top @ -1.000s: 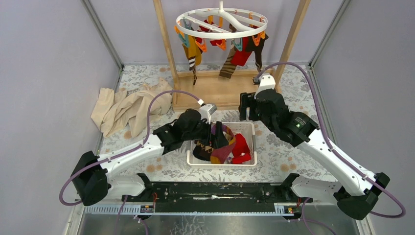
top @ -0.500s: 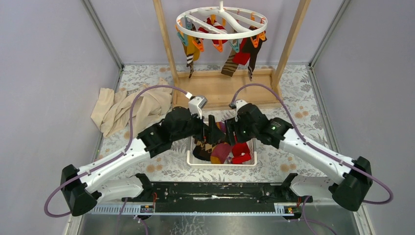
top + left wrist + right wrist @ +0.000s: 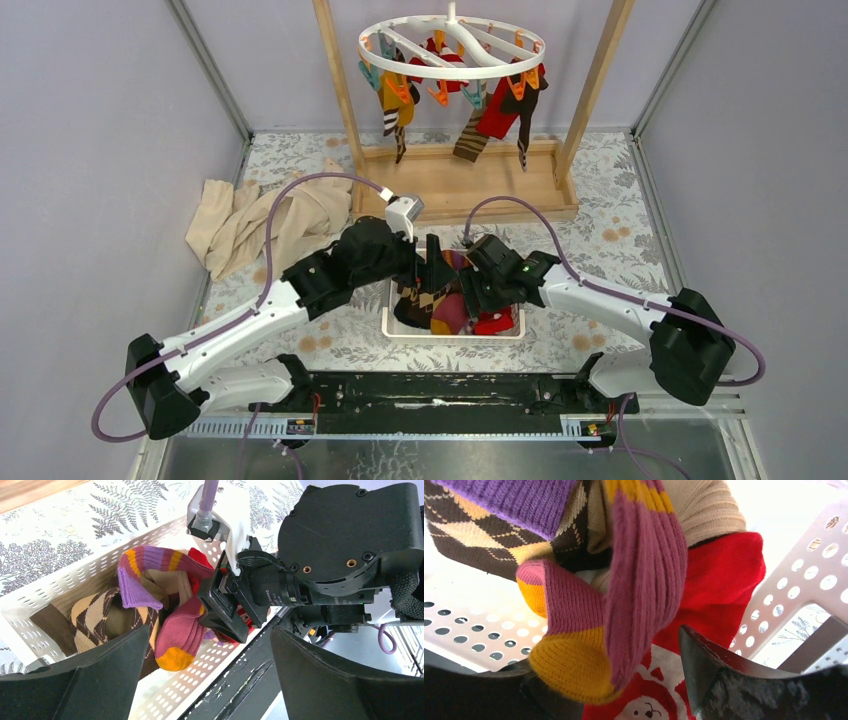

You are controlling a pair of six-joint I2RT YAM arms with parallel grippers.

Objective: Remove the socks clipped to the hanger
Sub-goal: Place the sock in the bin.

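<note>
Two arms now meet over the basket (image 3: pixel 450 337); a second ago the right one stood raised beside the rack (image 3: pixel 455 190), clear of it. The right claw (image 3: pixel 470 285) has since dropped in among the loose socks (image 3: pixel 100 620), and the left claw (image 3: pixel 432 262) sits above the basket's far-left corner, about where it was. The hanger (image 3: pixel 452 74) has turned a little, with several socks still clipped under it.

The left wrist view shows the left fingers (image 3: pixel 310 680) spread wide with nothing between them, and the right claw pressed down on a purple sock (image 3: pixel 175 630) with mustard bands. The right wrist view shows that sock hanging between its half-parted jaws; red cloth shows between it and the right finger. Whether the sock is pinched cannot be told. Only the top view shows the hanger and the beige cloth (image 3: pixel 260 225).

The right claw is inside the basket walls, the left one beside it but held above the basket. Bare table lies to the basket's right and between it and the rack's base.
</note>
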